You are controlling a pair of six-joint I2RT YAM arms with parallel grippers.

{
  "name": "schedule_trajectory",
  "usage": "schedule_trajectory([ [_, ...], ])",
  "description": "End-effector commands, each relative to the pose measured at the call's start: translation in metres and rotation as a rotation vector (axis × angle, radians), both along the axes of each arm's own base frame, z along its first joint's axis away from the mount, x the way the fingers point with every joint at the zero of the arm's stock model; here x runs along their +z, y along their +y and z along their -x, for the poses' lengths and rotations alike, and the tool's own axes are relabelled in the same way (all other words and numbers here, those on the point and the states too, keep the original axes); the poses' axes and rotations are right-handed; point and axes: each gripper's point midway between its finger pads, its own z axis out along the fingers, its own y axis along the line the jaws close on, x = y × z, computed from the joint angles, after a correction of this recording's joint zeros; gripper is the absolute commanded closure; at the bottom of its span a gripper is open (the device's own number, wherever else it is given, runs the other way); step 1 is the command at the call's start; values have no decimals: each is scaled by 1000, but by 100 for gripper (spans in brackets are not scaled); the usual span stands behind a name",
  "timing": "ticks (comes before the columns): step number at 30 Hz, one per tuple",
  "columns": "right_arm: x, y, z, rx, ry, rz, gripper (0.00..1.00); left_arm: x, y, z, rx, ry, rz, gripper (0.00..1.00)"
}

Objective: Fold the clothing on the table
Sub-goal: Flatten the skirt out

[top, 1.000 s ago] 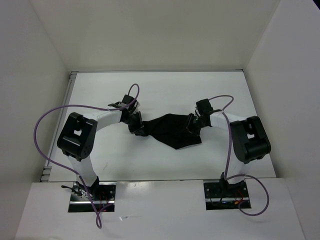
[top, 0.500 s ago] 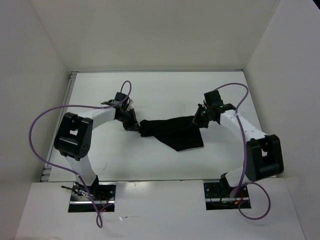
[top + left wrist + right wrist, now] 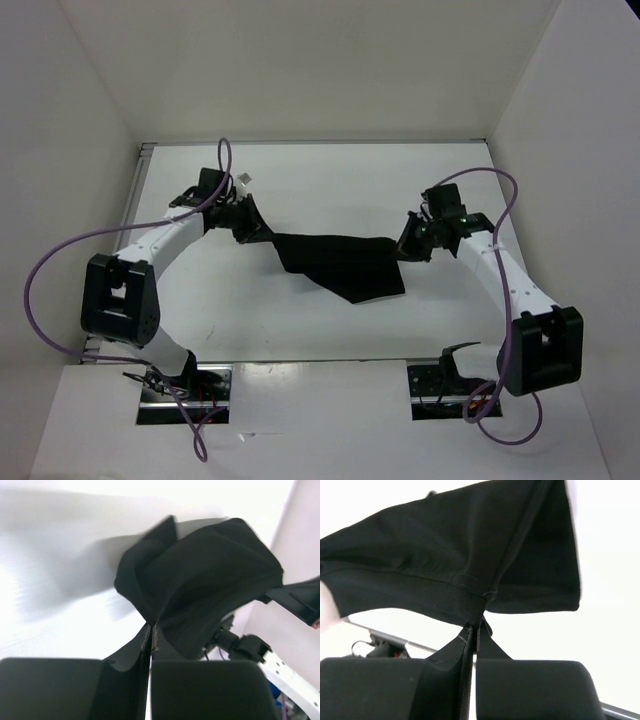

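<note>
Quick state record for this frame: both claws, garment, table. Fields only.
left claw: shut on the clothing's left end
right claw: shut on the clothing's right end
clothing: black, stretched between both claws, one flap drooping toward the near edge
table: white, beneath the garment; whether the flap touches it cannot be told
fold: not yet done

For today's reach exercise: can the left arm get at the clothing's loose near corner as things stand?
Probably not: the left end effector is shut on the left end of the clothing and must release first.
</note>
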Motion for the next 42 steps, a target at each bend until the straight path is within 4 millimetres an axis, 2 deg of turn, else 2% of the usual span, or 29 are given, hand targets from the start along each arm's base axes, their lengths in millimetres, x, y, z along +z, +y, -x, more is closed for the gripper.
schedule_trajectory([
  [1, 47, 5, 4, 71, -114, -38, 100, 46, -6, 1, -55, -113, 70, 100],
  [6, 81, 11, 25, 166, -189, -80, 100, 81, -10, 21, -89, -175, 129, 100],
  [7, 83, 11, 33, 181, -183, -87, 100, 85, -10, 28, -100, -173, 142, 100],
  [8, 97, 15, 41, 209, -222, -114, 100, 98, -13, 36, -113, -194, 159, 100],
  [11, 122, 22, 63, 264, -275, -175, 100, 120, -20, 57, -141, -217, 199, 100],
  [15, 144, 36, 87, 336, -305, -255, 100, 143, -20, 74, -130, -233, 245, 100],
  [17, 172, 39, 91, 346, -412, -291, 100, 160, -20, 83, -133, -275, 273, 100],
  [18, 184, 42, 95, 350, -438, -315, 100, 178, -20, 89, -138, -318, 301, 100],
  [19, 198, 42, 97, 348, -480, -324, 100, 188, -20, 90, -136, -343, 312, 100],
  [22, 216, 46, 101, 353, -523, -374, 100, 195, -20, 93, -134, -363, 320, 100],
  [23, 213, 48, 99, 355, -517, -389, 100, 188, -19, 92, -122, -349, 311, 100],
  [24, 208, 50, 98, 354, -507, -402, 100, 171, -19, 93, -117, -306, 304, 100],
  [25, 193, 51, 95, 335, -461, -413, 100, 155, -19, 90, -104, -261, 291, 100],
  [27, 180, 55, 83, 318, -438, -426, 100, 128, -18, 86, -83, -204, 270, 100],
  [28, 163, 55, 76, 285, -396, -423, 100, 102, -15, 81, -52, -138, 236, 100],
  [30, 151, 53, 56, 235, -406, -391, 100, 72, -14, 69, -46, -83, 189, 100],
  [31, 138, 52, 44, 210, -376, -368, 100, 62, -15, 64, -49, -65, 181, 100],
  [32, 132, 51, 36, 193, -366, -353, 100, 53, -15, 59, -54, -50, 173, 100],
  [33, 130, 49, 25, 188, -379, -330, 100, 42, -18, 46, -52, -28, 169, 100],
  [34, 125, 44, 3, 155, -376, -295, 100, 40, -20, 37, -52, -26, 169, 100],
  [35, 122, 40, -8, 157, -383, -264, 100, 40, -22, 27, -53, -32, 170, 100],
  [36, 121, 32, -23, 135, -396, -240, 100, 46, -26, 4, -61, -60, 170, 100],
  [37, 135, 27, -41, 120, -437, -214, 100, 50, -29, -10, -69, -82, 167, 100],
  [38, 124, 23, -61, 119, -414, -182, 100, 41, -32, -26, -80, -68, 155, 100],
  [39, 147, 15, -80, 102, -474, -165, 100, 75, -38, -52, -97, -161, 173, 100],
  [40, 143, 10, -99, 91, -467, -145, 100, 86, -36, -69, -87, -187, 176, 100],
  [41, 153, 5, -108, 80, -491, -129, 100, 96, -39, -77, -107, -199, 183, 100],
  [42, 184, 4, -118, 88, -573, -115, 100, 96, -37, -93, -111, -196, 192, 100],
])
